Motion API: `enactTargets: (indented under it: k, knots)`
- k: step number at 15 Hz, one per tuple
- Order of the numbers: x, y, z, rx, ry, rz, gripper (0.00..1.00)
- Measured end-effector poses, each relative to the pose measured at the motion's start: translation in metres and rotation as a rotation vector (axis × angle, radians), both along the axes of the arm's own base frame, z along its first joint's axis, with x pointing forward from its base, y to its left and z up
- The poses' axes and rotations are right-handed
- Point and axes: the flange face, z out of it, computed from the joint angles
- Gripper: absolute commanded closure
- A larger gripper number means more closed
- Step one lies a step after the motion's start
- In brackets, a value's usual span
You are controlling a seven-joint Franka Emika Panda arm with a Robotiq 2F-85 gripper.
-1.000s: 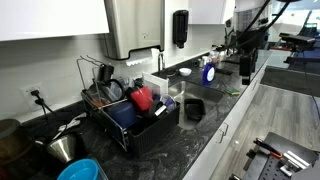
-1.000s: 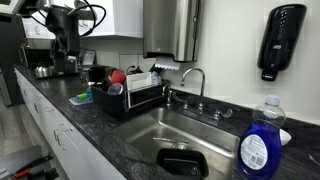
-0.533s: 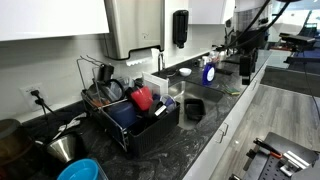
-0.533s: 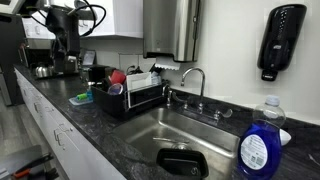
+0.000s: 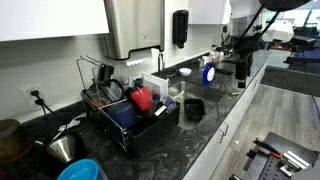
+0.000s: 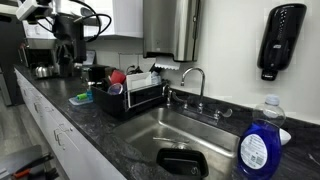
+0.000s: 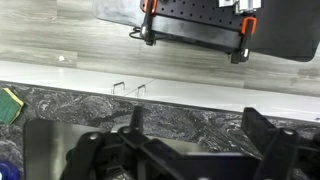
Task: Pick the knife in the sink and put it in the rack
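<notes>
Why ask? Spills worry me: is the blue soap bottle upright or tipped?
Upright: the soap bottle stands cap-up on the counter in both exterior views.

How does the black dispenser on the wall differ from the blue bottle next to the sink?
Colour: the dispenser is black and opaque; the bottle is blue with a white cap.
Place: the dispenser hangs on the wall; the bottle stands on the counter by the sink.
Shape: the dispenser is a closed box; the bottle narrows towards its cap.
Both are upright.

no readable text, labels or numbers
</notes>
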Motion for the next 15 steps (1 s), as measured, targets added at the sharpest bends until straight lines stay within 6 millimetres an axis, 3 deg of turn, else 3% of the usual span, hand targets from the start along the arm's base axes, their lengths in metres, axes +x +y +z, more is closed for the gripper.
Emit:
enactTargets:
  k: [11, 15]
  knots:
    - [0.003, 0.002, -0.004, 0.006, 0.001, 0.007, 0.00]
    - [0.023, -0.002, -0.031, 0.028, 0.005, 0.007, 0.00]
